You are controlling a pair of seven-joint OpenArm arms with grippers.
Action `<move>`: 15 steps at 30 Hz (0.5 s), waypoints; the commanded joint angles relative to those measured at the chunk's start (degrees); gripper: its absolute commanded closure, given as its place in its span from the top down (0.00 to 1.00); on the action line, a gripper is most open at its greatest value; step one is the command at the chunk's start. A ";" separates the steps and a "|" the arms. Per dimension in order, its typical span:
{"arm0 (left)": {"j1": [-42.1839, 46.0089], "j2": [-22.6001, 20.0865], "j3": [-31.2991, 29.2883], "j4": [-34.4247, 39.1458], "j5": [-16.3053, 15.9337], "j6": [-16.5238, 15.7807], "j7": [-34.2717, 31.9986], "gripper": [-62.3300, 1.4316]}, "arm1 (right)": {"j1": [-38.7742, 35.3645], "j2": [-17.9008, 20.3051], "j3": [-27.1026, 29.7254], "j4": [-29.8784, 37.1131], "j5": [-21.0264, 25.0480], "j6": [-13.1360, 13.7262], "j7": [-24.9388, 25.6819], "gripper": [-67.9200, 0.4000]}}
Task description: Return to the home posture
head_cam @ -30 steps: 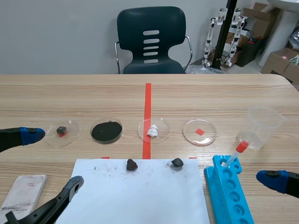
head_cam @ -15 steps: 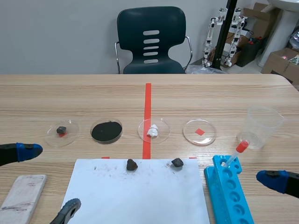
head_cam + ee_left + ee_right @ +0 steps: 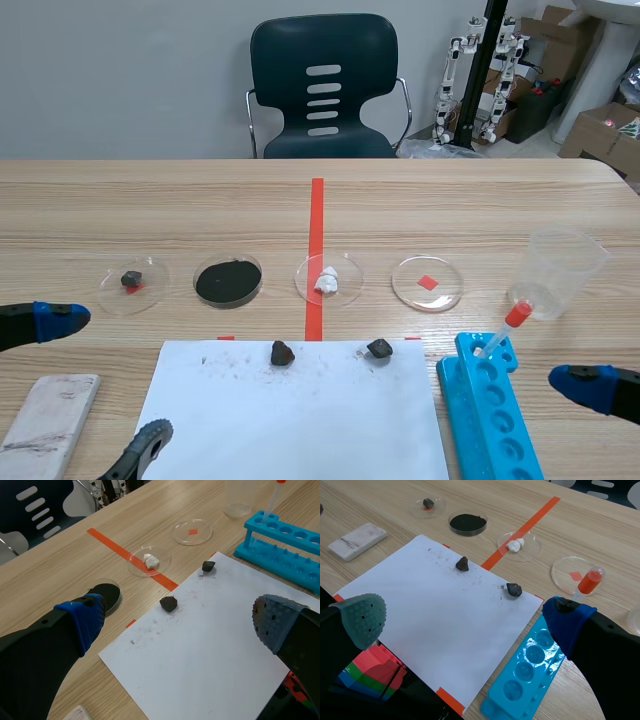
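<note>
My left gripper [image 3: 98, 382] is open at the near left, well above the table, with one blue-padded fingertip [image 3: 50, 320] beside the left dishes and the other at the corner of the white paper [image 3: 290, 410]. In the left wrist view this gripper [image 3: 180, 624] holds nothing; the paper and two dark rocks lie ahead of it. My right gripper [image 3: 465, 620] is open and holds nothing, at the near right of the table. In the scene view only one of its fingertips [image 3: 585, 385] shows, right of the blue rack [image 3: 490, 415].
Two dark rocks [image 3: 282, 352] [image 3: 379, 348] lie on the paper's far edge. Beyond stand several petri dishes, one with black powder [image 3: 228, 281] and one with a white lump [image 3: 327, 280]. A red-capped dropper [image 3: 505, 328] leans in the rack, by a clear cup [image 3: 562, 270]. A pale block [image 3: 50, 420] lies near left.
My left gripper has drawn back toward the near left edge, most of it within the first half second. The right arm has not moved.
</note>
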 commanded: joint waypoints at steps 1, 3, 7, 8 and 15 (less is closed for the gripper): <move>-0.17 0.63 -0.22 0.66 -0.44 -0.11 -1.03 0.99 | 0.02 -0.04 0.15 1.40 0.44 0.04 0.87 1.00; -0.15 0.66 -0.22 0.66 -0.44 -0.11 -1.01 0.99 | 0.02 -0.04 0.15 1.40 0.44 0.04 0.87 1.00; -0.15 1.14 -0.22 0.66 -0.44 -0.15 -1.01 0.99 | 0.02 -0.04 0.15 1.40 0.44 0.04 0.87 1.00; -0.15 1.11 -0.22 0.66 -0.44 -0.15 -1.01 0.99 | 0.02 -0.04 0.15 1.40 0.44 0.04 0.87 1.00; -0.15 1.11 -0.22 0.66 -0.42 -0.13 -1.01 0.99 | 0.02 -0.04 0.15 1.40 0.44 0.04 0.87 1.00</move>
